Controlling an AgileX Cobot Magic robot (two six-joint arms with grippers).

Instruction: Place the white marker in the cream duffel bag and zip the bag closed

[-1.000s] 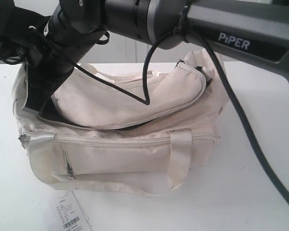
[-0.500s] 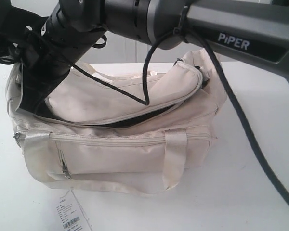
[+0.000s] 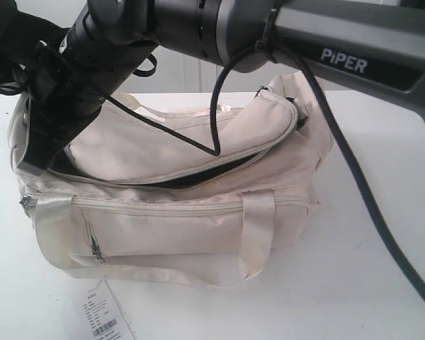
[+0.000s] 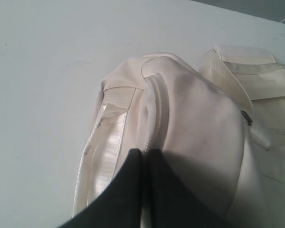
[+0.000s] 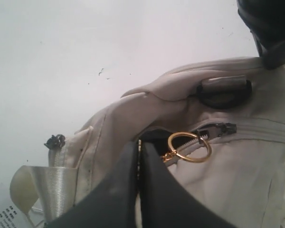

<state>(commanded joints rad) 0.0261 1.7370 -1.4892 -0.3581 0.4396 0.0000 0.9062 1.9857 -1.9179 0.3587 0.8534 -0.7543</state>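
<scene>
Well, the bag sits slumped on the plain white surface, a soft cream cloth thing with a matt, slightly grubby weave and rounded ends. Its strap is a shinier, ribbed ribbon that runs down the front panel and sags in a loop along the bottom of it. Across the top, the long zip gapes in a curved slit with black lining showing inside, and the flap above it bulges upward. A printed paper label with a barcode lies flat on the surface near the bag's front left corner. A thin black cable hangs from my right arm over the flap.

My left pincer is clenched on nothing at the bag's end: the raised, piped seam runs straight up to the pressed-together dark tips, with the glossy strap just beside them. My right pincer is clenched too, its tips at the dark mouth of the zip. A round gold ring hangs just beside those tips; whether they pinch its clasp I cannot tell.
</scene>
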